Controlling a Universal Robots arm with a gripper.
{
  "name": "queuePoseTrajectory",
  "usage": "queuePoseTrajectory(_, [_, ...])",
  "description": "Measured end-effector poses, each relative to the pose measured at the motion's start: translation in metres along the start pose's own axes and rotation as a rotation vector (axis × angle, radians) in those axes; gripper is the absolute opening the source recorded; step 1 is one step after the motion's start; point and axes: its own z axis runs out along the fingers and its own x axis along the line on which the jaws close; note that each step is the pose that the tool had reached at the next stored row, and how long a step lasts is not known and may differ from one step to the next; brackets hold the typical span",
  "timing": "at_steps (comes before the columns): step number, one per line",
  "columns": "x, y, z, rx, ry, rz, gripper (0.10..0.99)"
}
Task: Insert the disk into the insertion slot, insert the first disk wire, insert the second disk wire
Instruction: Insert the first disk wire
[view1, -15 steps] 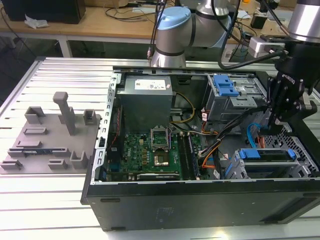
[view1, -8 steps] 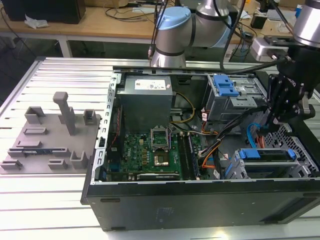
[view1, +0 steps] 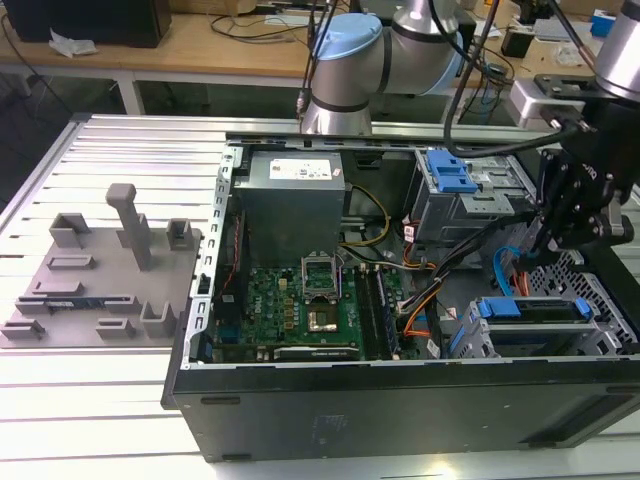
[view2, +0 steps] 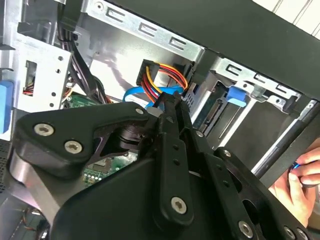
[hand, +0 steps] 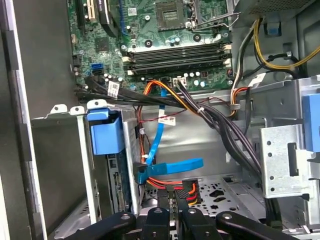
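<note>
The disk (view1: 528, 310), in its bright blue carrier, sits inside the insertion slot (view1: 603, 292), a grey perforated cage at the case's front corner on the exterior view's right. In the first wrist view the disk's (hand: 106, 134) blue end shows in the slot (hand: 56, 165). My gripper (view1: 548, 243) hangs just above and behind the cage. Its fingers (hand: 165, 202) are shut on the black connector (hand: 188, 192) of a red, orange and yellow disk wire. That connector (view2: 148, 72) sticks out past the gripper (view2: 170, 102), a short way from the disk's rear socket (view2: 216, 107). A blue flat disk wire (hand: 172, 167) hangs loose beside it.
A taller grey bay with a blue latch (view1: 450, 172) stands behind the cage. Black cable bundles (hand: 220, 125) cross toward the motherboard (view1: 300, 300). A person's hand (view2: 301, 182) rests outside the case wall. A grey fixture plate (view1: 95, 275) lies on the table at the exterior view's left.
</note>
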Motion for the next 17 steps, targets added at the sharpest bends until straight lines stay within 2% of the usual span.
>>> queuePoseTrajectory(1, [0.0007,-0.0007,-0.0004,-0.001,-0.0078,0.000,0.169])
queuePoseTrajectory(2, [0.0017,-0.0015,-0.0009,-0.002,-0.0222,0.000,0.169])
queuePoseTrajectory(4, [0.0047,-0.0026,-0.0011,-0.005,-0.0457,0.001,0.169])
queuePoseTrajectory(8, [0.0098,-0.0044,-0.0009,-0.007,-0.0644,0.001,0.169])
queuePoseTrajectory(9, [0.0104,-0.0045,-0.0009,-0.007,-0.0681,0.001,0.169])
queuePoseTrajectory(11, [0.0111,-0.0046,-0.0008,-0.008,-0.0698,0.000,0.169])
queuePoseTrajectory(17, [0.0113,-0.0064,-0.0008,-0.011,-0.0686,-0.006,0.169])
